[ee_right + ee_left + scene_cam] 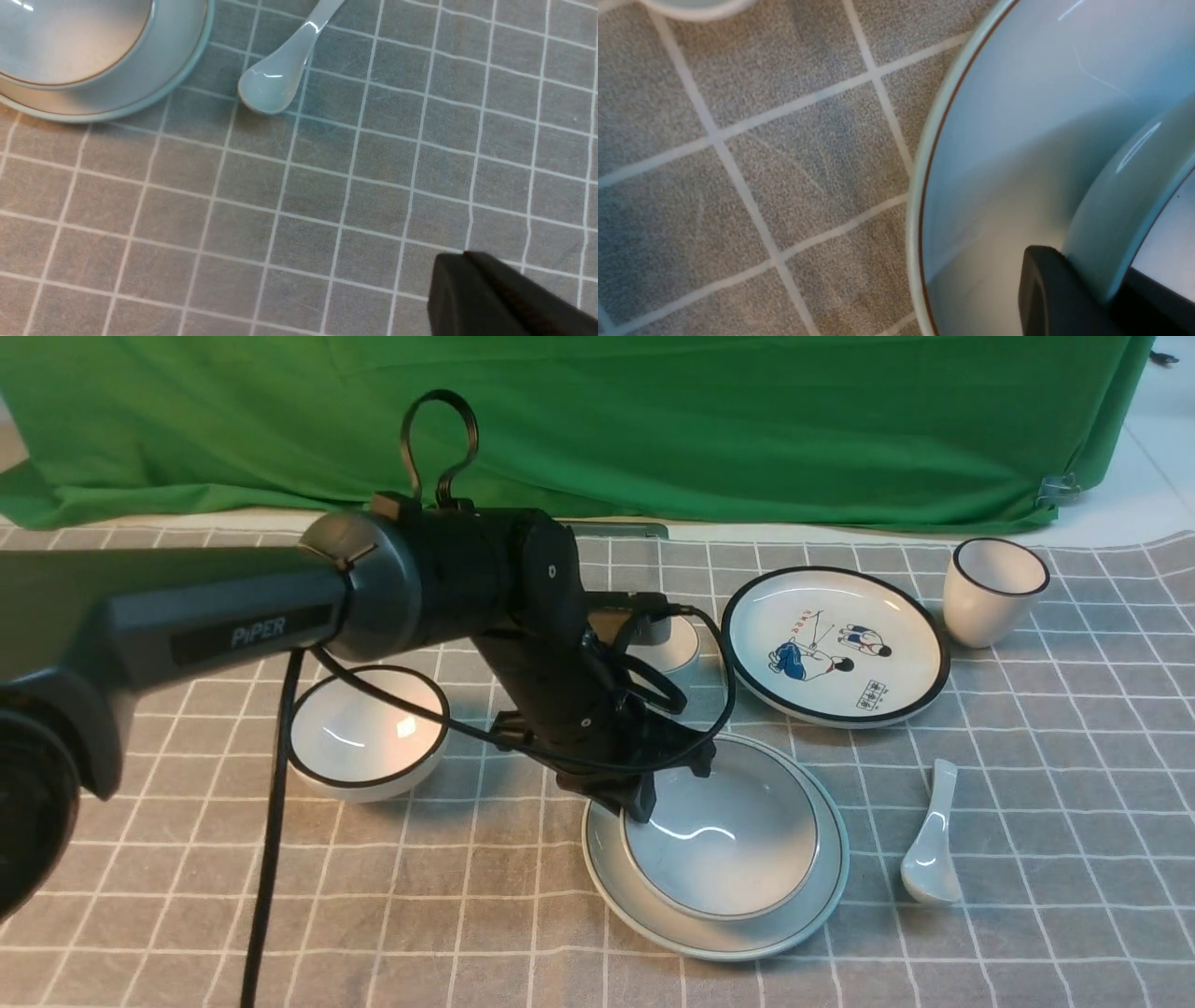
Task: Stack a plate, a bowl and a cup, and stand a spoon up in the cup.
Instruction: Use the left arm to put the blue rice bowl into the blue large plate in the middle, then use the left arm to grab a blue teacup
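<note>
1. A grey tablecloth (1074, 756) with thin white grid lines covers the table, spreading on every side of the fingers (640, 805) of the left gripper (644, 812).
2. Well beyond those fingers, a creased green cloth backdrop (653, 420) hangs across the whole far side.
3. Far to the fingers' right, a small metal clip (1058, 487) pinches the backdrop's lower corner.
4. Past the clip lies a pale bare surface (1153, 467), where the tablecloth's far edge runs wavy.
5. The light is soft and even, with only faint shadows on the cloth.
</note>
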Robot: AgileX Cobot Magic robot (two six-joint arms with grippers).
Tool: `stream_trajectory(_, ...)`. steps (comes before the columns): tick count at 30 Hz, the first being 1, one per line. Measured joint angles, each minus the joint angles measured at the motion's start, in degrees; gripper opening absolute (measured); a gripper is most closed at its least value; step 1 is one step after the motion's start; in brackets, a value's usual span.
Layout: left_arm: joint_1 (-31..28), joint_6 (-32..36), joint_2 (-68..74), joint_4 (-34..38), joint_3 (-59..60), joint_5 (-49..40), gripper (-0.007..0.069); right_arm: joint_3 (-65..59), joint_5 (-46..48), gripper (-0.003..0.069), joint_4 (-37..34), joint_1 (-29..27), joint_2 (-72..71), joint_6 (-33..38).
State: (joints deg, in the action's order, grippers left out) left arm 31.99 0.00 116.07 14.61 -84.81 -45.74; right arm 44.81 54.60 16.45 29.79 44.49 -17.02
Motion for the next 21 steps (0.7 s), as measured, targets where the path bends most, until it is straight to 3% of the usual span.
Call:
stream_trajectory(7,0.0,-0.45,0.04,-0.04,-0.14,0.32,0.0082,0.0,-0.27,0.0022,-0.05,0.0,0.0,0.11)
stream_trajectory(12,0.0,-1.86,0.17,-1.28,-4.5,-4.46,0.026,0.0,-0.57,0.0022,-0.23,0.0,0.0,0.22)
stream_trajectory(13,0.0,-2.97,0.17,-3.01,-7.55,-7.69,0.0332,0.0,-0.95,0.0022,-0.23,0.0,0.0,0.22)
stream_trajectory(14,0.0,-3.24,0.17,-3.33,-7.96,-7.69,0.0341,0.0,-1.02,0.0022,-0.23,0.0,0.0,0.22)
stream_trajectory(16,0.0,-9.2,0.17,-9.18,-14.15,-11.32,0.0433,0.0,-1.54,0.0022,-0.28,0.0,0.0,0.22)
stream_trajectory(21,-2.79,-16.74,0.5,-15.15,-23.29,-11.67,0.0478,0.0,-1.73,0.0022,-0.4,0.0,0.0,0.41)
